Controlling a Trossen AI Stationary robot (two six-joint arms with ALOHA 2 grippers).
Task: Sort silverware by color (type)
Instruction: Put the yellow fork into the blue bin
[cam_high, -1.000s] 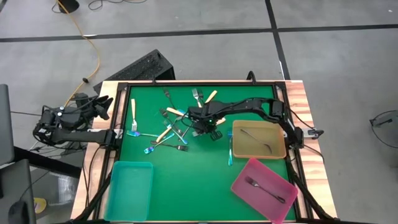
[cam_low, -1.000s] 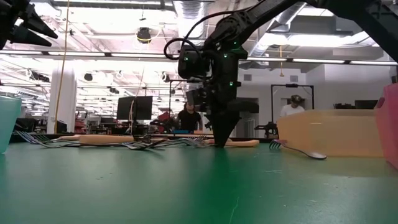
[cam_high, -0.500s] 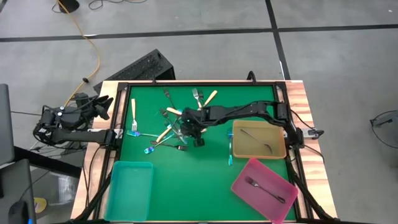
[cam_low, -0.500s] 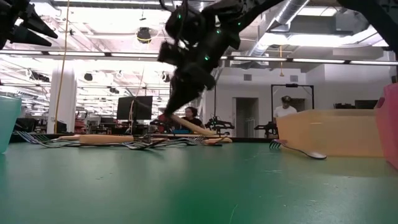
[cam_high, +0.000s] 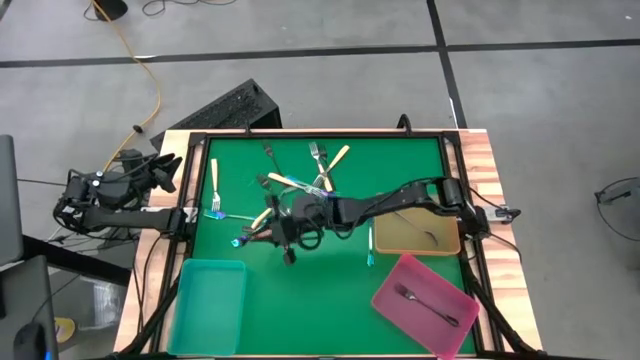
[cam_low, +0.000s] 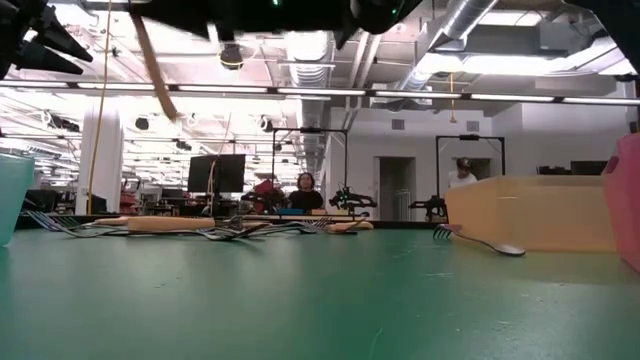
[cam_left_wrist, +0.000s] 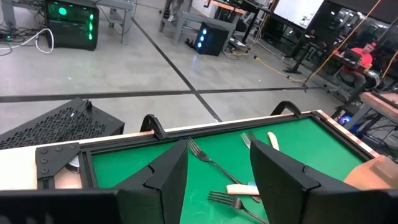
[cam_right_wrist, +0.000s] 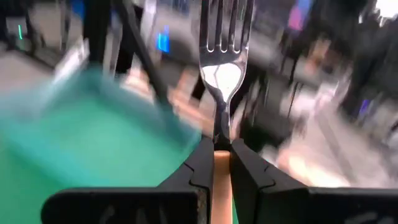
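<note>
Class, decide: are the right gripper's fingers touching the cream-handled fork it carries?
Touching. The right wrist view shows the right gripper's fingers pressed against both sides of the cream-handled fork, with no gap at its neck.

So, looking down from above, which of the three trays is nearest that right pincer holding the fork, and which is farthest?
From the right pincer, gripping a cream-handled fork above the mat:
1. Teal tray, the near left corner.
2. Tan tray, by the right edge.
3. Pink tray, the near right corner.
</note>
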